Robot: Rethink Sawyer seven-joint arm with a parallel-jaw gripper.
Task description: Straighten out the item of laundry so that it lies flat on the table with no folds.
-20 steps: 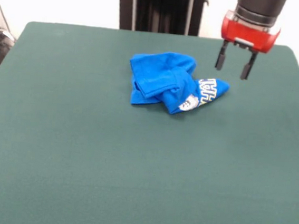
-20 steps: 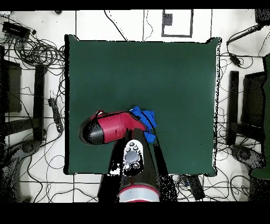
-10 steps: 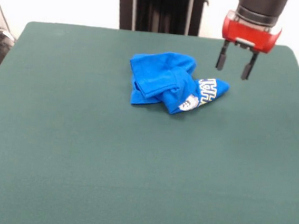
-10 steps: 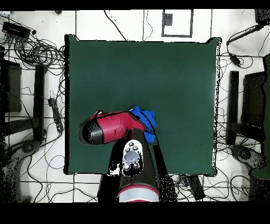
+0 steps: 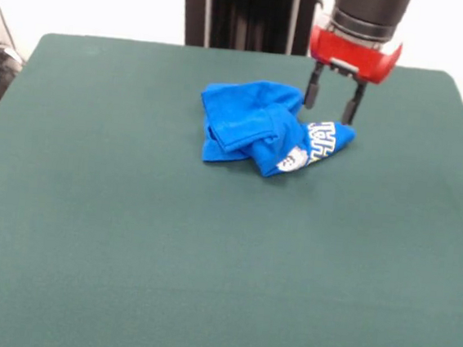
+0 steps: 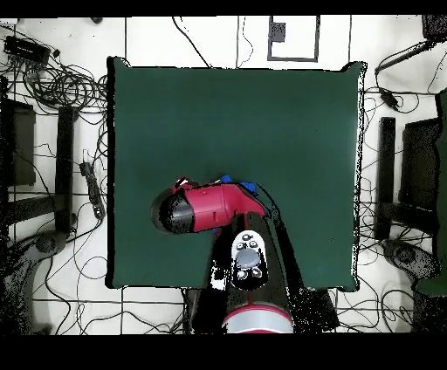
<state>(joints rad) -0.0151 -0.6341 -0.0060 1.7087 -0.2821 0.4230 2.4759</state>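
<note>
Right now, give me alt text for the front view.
A crumpled blue T-shirt lies folded on a green table. The robot's red and black hand hangs open just above the shirt's right end.

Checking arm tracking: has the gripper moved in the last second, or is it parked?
Yes. In the front view the gripper has shifted left along the table's far edge, now open above the T-shirt's printed right end.

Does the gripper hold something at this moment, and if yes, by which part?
Nothing is held. The red and black gripper is open, above the printed end of the crumpled bright blue T-shirt, which lies on the dark green table.
</note>
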